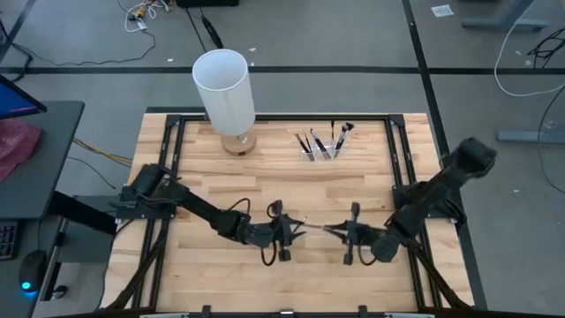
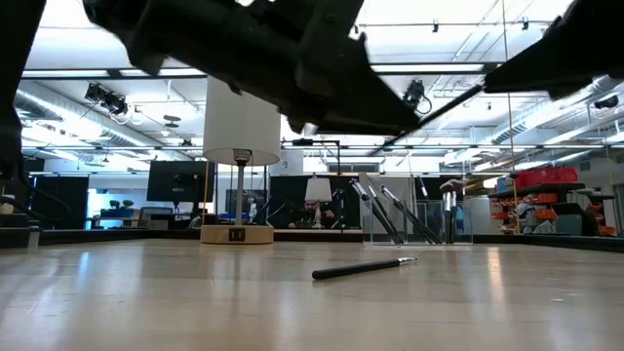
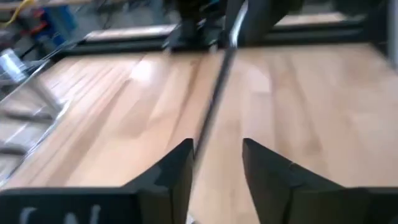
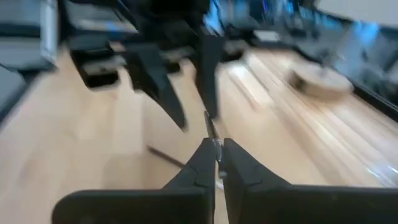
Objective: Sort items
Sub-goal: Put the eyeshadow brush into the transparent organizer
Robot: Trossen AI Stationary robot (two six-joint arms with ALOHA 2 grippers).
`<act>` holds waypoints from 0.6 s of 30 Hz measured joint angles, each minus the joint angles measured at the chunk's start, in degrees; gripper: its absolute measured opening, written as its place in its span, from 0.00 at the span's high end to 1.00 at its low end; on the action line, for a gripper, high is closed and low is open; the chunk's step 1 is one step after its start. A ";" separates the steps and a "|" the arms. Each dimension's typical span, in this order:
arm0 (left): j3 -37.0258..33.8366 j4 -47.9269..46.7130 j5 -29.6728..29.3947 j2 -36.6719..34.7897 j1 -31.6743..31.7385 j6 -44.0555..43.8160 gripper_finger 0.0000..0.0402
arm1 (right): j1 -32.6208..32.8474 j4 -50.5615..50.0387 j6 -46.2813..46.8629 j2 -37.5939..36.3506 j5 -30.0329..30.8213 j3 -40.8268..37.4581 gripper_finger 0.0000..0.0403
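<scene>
I see several brushes [image 1: 322, 141] already in the clear holder [image 1: 328, 152], one brush [image 2: 363, 268] lying on the table [image 1: 203, 212], another [image 4: 211, 134] pinched in my right gripper [image 4: 217, 163], and my left gripper [image 3: 214, 171] parted around its far end.

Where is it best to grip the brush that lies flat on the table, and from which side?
Grip the lying brush at the middle of its dark handle, from straight above, closing across its length: it is thin, flat on the table, nothing beside it. The right gripper is shut on another brush, so the open left gripper would suit.
</scene>
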 joint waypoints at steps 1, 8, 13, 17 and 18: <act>0.00 -2.72 -1.02 -0.89 0.00 -1.01 0.63 | -0.60 -9.87 4.09 -2.84 -0.35 2.32 0.99; -0.04 -9.34 -4.48 -3.10 0.00 -3.83 0.57 | -14.79 -67.12 21.53 -10.61 -10.42 24.60 0.99; -0.04 -9.36 -4.45 -2.70 0.04 -5.19 0.59 | -32.22 -76.53 9.59 -9.34 -16.15 33.41 0.99; -0.06 -9.53 -4.45 -2.64 0.04 -5.81 0.60 | -46.02 -72.31 -4.44 -7.91 -23.60 34.29 0.99; -0.20 -9.39 -4.43 -2.64 0.04 -6.07 0.60 | -48.99 -71.86 -6.93 -7.42 -25.42 34.29 0.99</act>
